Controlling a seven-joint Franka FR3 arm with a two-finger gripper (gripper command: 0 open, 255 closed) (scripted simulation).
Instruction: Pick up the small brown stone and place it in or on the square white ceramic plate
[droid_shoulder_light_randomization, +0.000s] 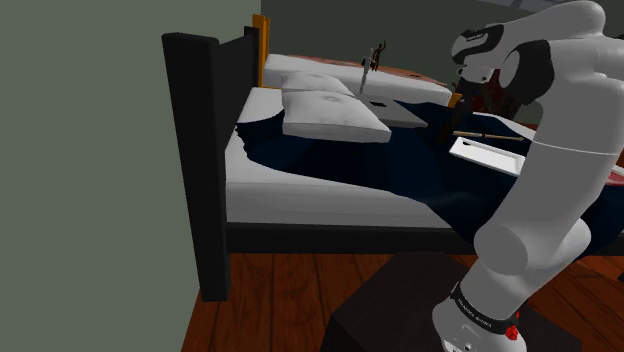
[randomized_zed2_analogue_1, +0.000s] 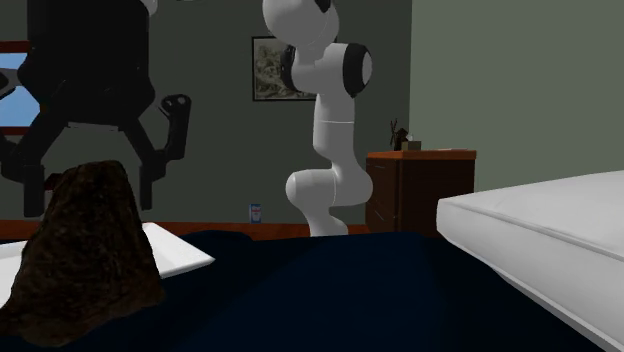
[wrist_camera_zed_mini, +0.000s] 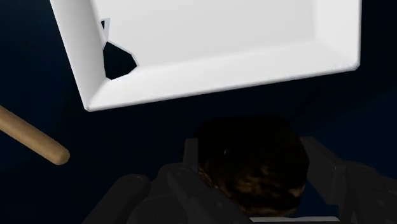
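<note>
**Wrist view: jaws open around the brown stone, plate just ahead**

Wrist view puts the open jaws on either side of the stone (wrist_camera_zed_mini: 254, 184). Each black finger (wrist_camera_zed_mini: 327, 172) stands off to one side, not pressed on a flank. In the second exterior view the stone's foot looks to rest on the dark blue bed cover (randomized_zed2_analogue_1: 330, 290), so I judge it not yet gripped or lifted.

The stone is a dark brown, rough, lumpy piece, broad at the base and narrowing to a blunt top. It should handle as rigid and fairly dense for its bulk. The coarse surface gives the jaws bite, but the sloping sides could let it squirm out of a high pinch or twist as it rises. The better hold is low on the two flanks, where it is widest and the faces are nearest to parallel.

Just beyond the stone lies the square white plate (wrist_camera_zed_mini: 210, 25), flat on the cover, with a dark notch in one rim near a corner. It may well chip, so the stone wants setting down, not dropping. A wooden stick (wrist_camera_zed_mini: 32, 137) lies near that notched corner, touching neither plate nor stone.

Further out, the shoulder view shows the bed (droid_shoulder_light_randomization: 320, 205) with white pillows (droid_shoulder_light_randomization: 330, 118) and a black end board (droid_shoulder_light_randomization: 205, 150). The white arm (droid_shoulder_light_randomization: 545, 190) reaches over it from the stand (droid_shoulder_light_randomization: 400, 300).

Small lettering rings the arm's lowest link (droid_shoulder_light_randomization: 478, 312), and a can (randomized_zed2_analogue_1: 256, 212) on the floor bears a label; neither can be read.
</note>
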